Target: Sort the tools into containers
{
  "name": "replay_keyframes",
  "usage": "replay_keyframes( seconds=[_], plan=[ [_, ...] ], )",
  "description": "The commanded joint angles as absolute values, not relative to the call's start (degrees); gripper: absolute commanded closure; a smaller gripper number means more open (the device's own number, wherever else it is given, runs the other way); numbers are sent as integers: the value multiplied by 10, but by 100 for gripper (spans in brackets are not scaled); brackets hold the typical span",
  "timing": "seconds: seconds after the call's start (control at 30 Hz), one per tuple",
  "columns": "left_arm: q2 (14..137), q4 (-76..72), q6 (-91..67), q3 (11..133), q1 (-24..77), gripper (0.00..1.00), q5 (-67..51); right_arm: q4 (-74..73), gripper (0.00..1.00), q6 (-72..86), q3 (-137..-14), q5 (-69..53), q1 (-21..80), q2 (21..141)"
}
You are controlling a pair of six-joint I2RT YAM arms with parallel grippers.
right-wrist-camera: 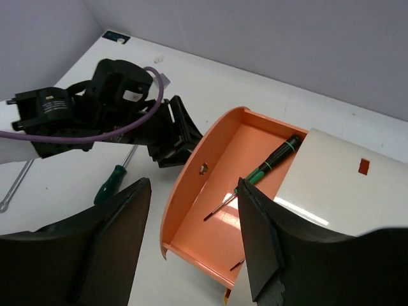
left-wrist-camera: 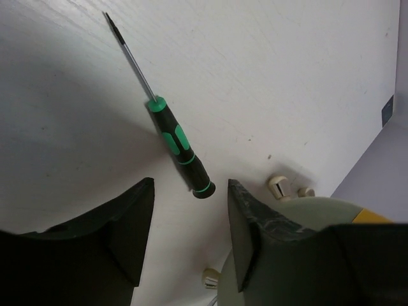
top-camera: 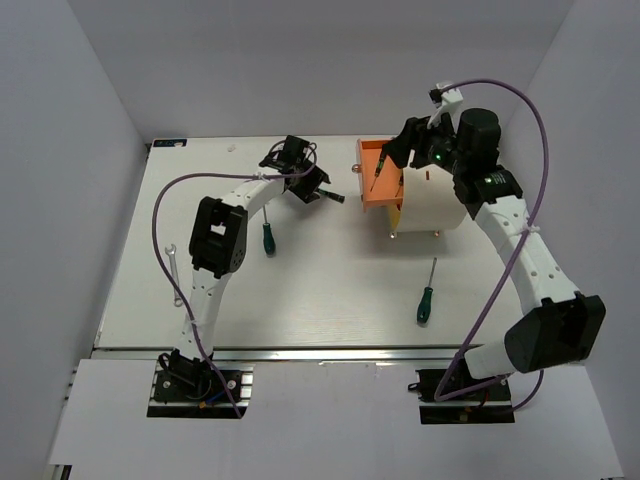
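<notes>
The right tool (right-wrist-camera: 192, 185) hangs over the orange drawer (right-wrist-camera: 250, 139), its two dark fingers spread wide with nothing between them. The drawer sticks out of the white drum (right-wrist-camera: 331, 172), and one black-and-green screwdriver (right-wrist-camera: 271, 164) lies slantwise on its floor, handle toward the drum and tip toward the drawer's curved front. Just left of the drawer, the left tool (left-wrist-camera: 190, 186) points down at the tabletop (top-camera: 320, 290), its fingers also apart and gripping nothing. Another black-and-green screwdriver (left-wrist-camera: 182, 148) lies flat on the tabletop just ahead of the gap between those fingers, handle end nearest them and thin shaft pointing away. In the top view a green-handled screwdriver (top-camera: 268, 238) lies beside the left arm's forearm. A second green-handled one (top-camera: 426, 300) lies in front of the drum, well apart from it. The small silver wrench (top-camera: 172, 262) rests near the tabletop's left edge, far from both tools.
</notes>
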State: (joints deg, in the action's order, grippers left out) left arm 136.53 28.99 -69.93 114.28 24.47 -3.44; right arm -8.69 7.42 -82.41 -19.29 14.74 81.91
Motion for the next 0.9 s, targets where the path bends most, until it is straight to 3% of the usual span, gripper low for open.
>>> replay_keyframes(
  seconds=[0.0, 0.1, 0.27, 0.47, 0.7, 0.87],
  plan=[
    [1373, 343, -724, 1185, 245, 41, -28, -23, 38, 81, -790, -203, 146, 789],
    [1361, 331, -716, 1181, 252, 60, -29, -6, 38, 79, -742, -195, 147, 756],
    [1380, 366, -722, 1203, 256, 50, -45, 20, 38, 77, -711, -184, 147, 735],
    [1394, 349, -744, 1228, 262, 50, -49, 38, 38, 73, -683, -171, 146, 712],
    [1376, 253, -758, 1201, 261, 84, -62, 49, 38, 70, -653, -163, 145, 690],
    [1402, 209, -783, 1208, 259, 90, -75, 51, 38, 68, -643, -157, 145, 679]
  ],
)
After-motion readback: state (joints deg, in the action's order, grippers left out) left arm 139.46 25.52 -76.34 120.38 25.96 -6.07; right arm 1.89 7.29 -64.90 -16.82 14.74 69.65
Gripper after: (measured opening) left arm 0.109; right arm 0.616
